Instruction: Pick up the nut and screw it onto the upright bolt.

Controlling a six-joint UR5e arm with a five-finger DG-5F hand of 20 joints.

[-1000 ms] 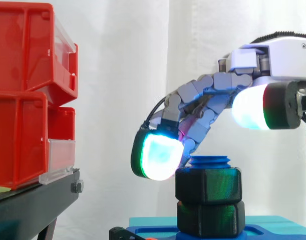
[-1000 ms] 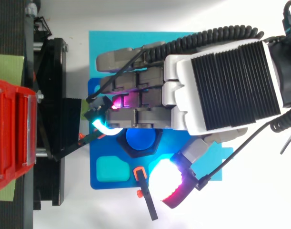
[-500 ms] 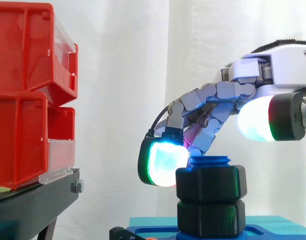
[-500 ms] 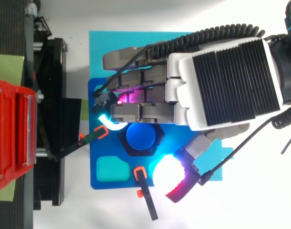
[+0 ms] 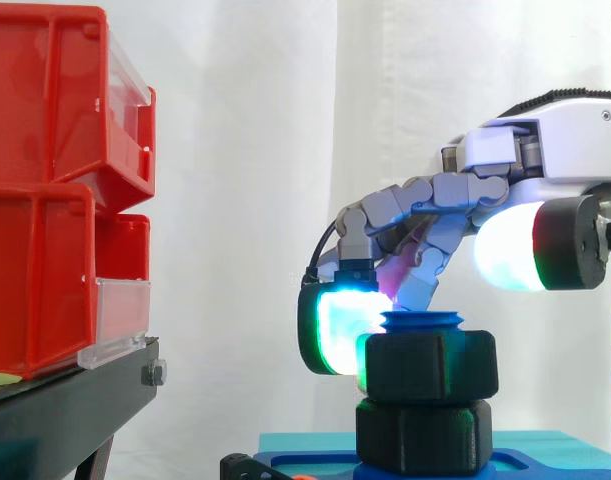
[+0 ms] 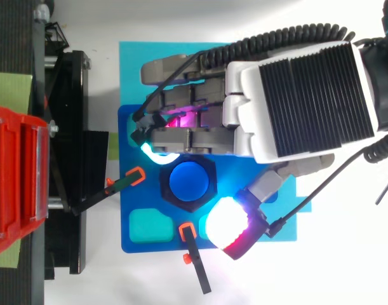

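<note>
Your hand (image 5: 525, 150) has slid right since a second ago, fingers curled and gripping nothing, one pad (image 5: 335, 330) now touching the nut (image 5: 432, 365) on the bolt (image 5: 420, 321) under its fingers.

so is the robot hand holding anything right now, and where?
Nothing is gripped. One fingertip pad of the robot hand lies against the side of the upper nut; the thumb pad sits higher, clear of it.
</note>
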